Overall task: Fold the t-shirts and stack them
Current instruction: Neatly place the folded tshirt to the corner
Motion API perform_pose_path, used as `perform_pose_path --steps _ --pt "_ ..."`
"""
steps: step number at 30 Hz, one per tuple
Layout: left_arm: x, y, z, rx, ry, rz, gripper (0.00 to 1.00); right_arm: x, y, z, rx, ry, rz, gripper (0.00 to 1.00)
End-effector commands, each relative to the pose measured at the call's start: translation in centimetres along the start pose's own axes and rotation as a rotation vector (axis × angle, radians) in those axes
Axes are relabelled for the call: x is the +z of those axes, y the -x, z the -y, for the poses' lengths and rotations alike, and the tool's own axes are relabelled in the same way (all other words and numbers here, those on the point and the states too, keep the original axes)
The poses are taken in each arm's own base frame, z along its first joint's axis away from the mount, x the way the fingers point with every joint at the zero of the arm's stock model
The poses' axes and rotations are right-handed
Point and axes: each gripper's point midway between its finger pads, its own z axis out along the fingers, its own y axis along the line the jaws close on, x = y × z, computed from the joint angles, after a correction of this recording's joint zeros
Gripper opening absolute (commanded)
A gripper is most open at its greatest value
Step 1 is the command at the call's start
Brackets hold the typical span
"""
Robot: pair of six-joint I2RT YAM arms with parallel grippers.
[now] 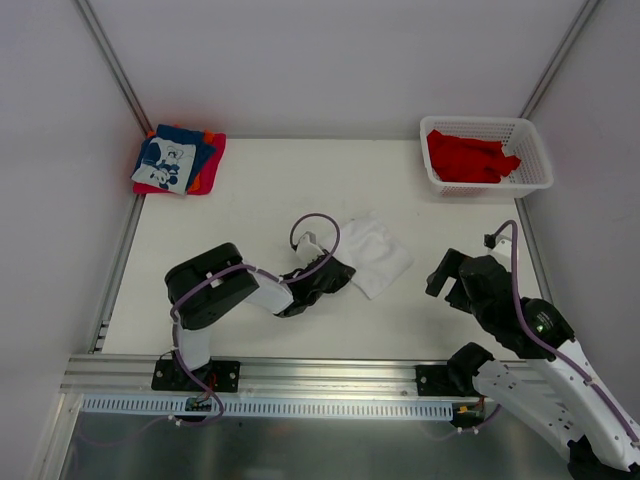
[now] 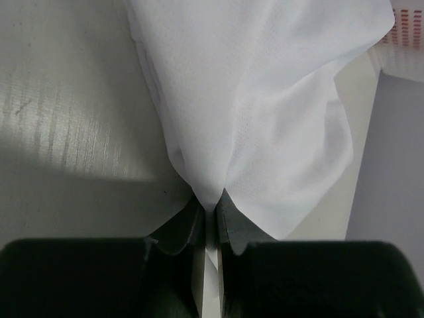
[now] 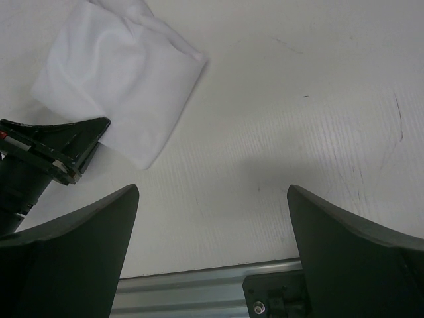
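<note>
A white shirt (image 1: pixel 375 255), folded small, lies mid-tabletop (image 1: pixel 260 200). The left claw (image 2: pixel 211 209) is closed, pinching the shirt's near-left edge. The right claw (image 3: pixel 212 192) hangs wide open, holding nothing, to the shirt's right and apart from it. Red shirts (image 1: pixel 468 157) lie in a basket (image 1: pixel 538 160) at the far right corner. A folded stack (image 1: pixel 178 162) sits far left.

Mid-table: shirt (image 1: pixel 378 255). Far-left corner: stack (image 1: pixel 178 162). Far-right corner: basket (image 1: pixel 480 123), shirts (image 1: pixel 465 158) in it. On shirt's near-left edge: left gripper (image 1: pixel 342 274). Right of shirt, apart: right gripper (image 1: pixel 447 277).
</note>
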Motion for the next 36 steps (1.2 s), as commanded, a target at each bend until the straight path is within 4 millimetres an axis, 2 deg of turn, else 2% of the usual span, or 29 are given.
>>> perform_pose_path --steps 1,3,5,6,8,15,18,20,22,27,33,34,36 --pt "-1.0 -0.2 -1.6 0.180 0.075 -0.052 0.00 0.0 0.1 0.0 0.006 -0.004 0.007 1.00" --pt "-1.5 0.1 -1.5 0.223 0.091 -0.057 0.00 0.1 0.1 -0.1 0.005 -0.002 0.007 0.99" --pt "-2.1 0.6 -0.2 0.285 0.069 -0.059 0.00 0.1 0.2 -0.2 0.004 0.000 0.007 1.00" --pt "-2.4 0.8 -0.7 0.319 0.095 -0.067 0.00 0.1 0.2 -0.3 0.005 0.001 0.005 1.00" --pt "-3.2 1.5 0.6 0.375 0.067 -0.063 0.00 0.2 0.2 -0.5 0.005 0.006 0.004 1.00" --pt "-5.9 3.3 1.6 0.555 0.081 -0.086 0.00 0.7 0.5 -1.5 -0.002 0.020 0.002 0.99" --pt "-7.6 4.7 2.8 0.628 0.055 -0.078 0.00 0.9 0.6 -2.0 -0.003 0.032 -0.001 0.99" --pt "-8.1 5.7 2.7 0.657 0.071 -0.083 0.00 1.0 0.7 -2.3 -0.001 0.042 0.000 0.99" --pt "-8.8 6.6 3.4 0.690 0.050 -0.086 0.00 1.0 0.8 -2.6 0.002 0.050 0.003 1.00" --pt "-9.6 9.4 2.2 0.712 0.091 -0.104 0.00 1.1 1.0 -3.0 -0.002 0.058 0.001 1.00" --pt "-10.1 11.1 0.8 0.763 0.098 -0.171 0.00 1.0 1.2 -3.0 -0.006 0.061 0.010 0.99" --pt "-10.0 12.3 1.1 0.755 0.102 -0.166 0.00 1.0 1.3 -3.0 -0.010 0.060 0.011 0.99" --pt "-10.1 12.8 0.4 0.794 0.125 -0.204 0.00 0.9 1.5 -3.1 -0.012 0.061 0.016 0.99"
